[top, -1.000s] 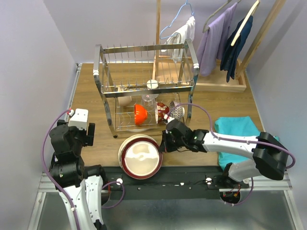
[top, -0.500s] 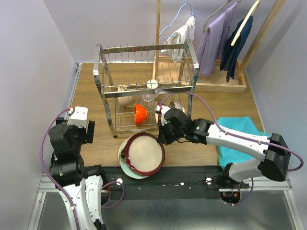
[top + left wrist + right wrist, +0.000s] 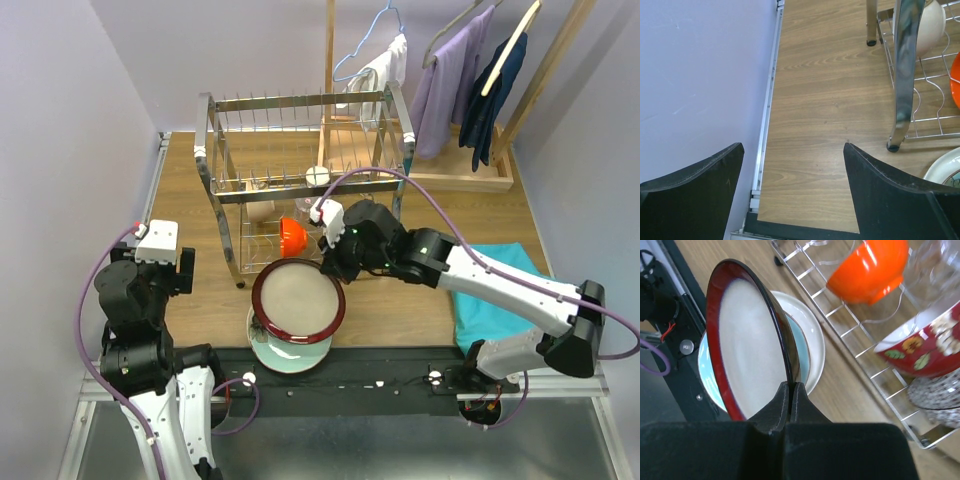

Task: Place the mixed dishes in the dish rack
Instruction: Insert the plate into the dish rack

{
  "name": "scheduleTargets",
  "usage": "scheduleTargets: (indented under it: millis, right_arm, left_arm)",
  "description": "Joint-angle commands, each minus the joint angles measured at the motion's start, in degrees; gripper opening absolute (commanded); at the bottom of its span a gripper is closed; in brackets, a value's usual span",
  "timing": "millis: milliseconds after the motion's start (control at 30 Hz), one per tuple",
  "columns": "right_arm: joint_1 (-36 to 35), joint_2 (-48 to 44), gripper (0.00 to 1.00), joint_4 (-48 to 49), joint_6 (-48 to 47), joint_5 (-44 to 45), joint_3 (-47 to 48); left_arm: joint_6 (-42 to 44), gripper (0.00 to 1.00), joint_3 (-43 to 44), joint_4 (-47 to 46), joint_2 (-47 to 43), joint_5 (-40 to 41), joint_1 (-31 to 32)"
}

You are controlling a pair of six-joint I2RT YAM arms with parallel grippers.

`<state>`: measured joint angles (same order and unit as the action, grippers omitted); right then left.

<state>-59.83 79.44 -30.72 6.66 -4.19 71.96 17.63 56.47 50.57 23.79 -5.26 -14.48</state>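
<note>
My right tool (image 3: 334, 264) is closed tight on the rim of the dark-red-rimmed cream plate (image 3: 298, 300). In the right wrist view the two fingers (image 3: 781, 401) meet on the plate's edge with only the rim between them. The plate (image 3: 747, 340) is held tilted over the remaining plates, its cream face turned up toward the top camera. I cannot tell whether its lower edge touches the stack.

The stack sits at the near edge of the worktop, about midway along it: a pale green plate (image 3: 290, 355) with a white plate (image 3: 706, 365) under it.

The dish rack (image 3: 213, 140) stands just beyond the plates, toward the far edge and left of centre. On its lower tier I see the orange bowl (image 3: 291, 236), the red-patterned bowl (image 3: 925, 345), the clear glass (image 3: 935, 270) and the beige cup (image 3: 927, 22).

My left tool (image 3: 792, 147) hangs over the near left corner of the worktop, jaws spread wide and holding nothing, with a rack leg (image 3: 902, 75) to its right.
</note>
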Motion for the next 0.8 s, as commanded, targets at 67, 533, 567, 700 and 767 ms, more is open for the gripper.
scheduleTargets:
  millis: [67, 533, 567, 700, 767]
  right_arm:
    - [-1.07, -7.28, 0.00, -2.75, -14.82, -8.11, 12.49]
    - [-1.16, -0.44, 0.00, -0.66, -20.29, -3.74, 44.53]
    - [-1.16, 0.53, 0.00, 0.82, -20.02, -1.90, 47.19]
    - [-1.16, 5.63, 0.00, 7.41, -22.47, 10.12, 56.51]
    - [-1.07, 8.18, 0.00, 13.54, -24.75, 14.10, 60.20]
  left_arm:
    - [-4.35, 0.90, 0.31, -3.89, -0.24, -1.86, 0.24]
    - [-6.11, 0.90, -1.01, -12.07, 3.80, -1.25, 0.24]
    - [-6.20, 0.90, -0.66, -12.24, 4.50, -1.16, 0.33]
    - [-7.52, 0.90, 0.48, -13.65, 5.91, -0.63, 0.33]
    - [-8.66, 0.90, 1.01, -13.83, 6.44, -0.63, 0.33]
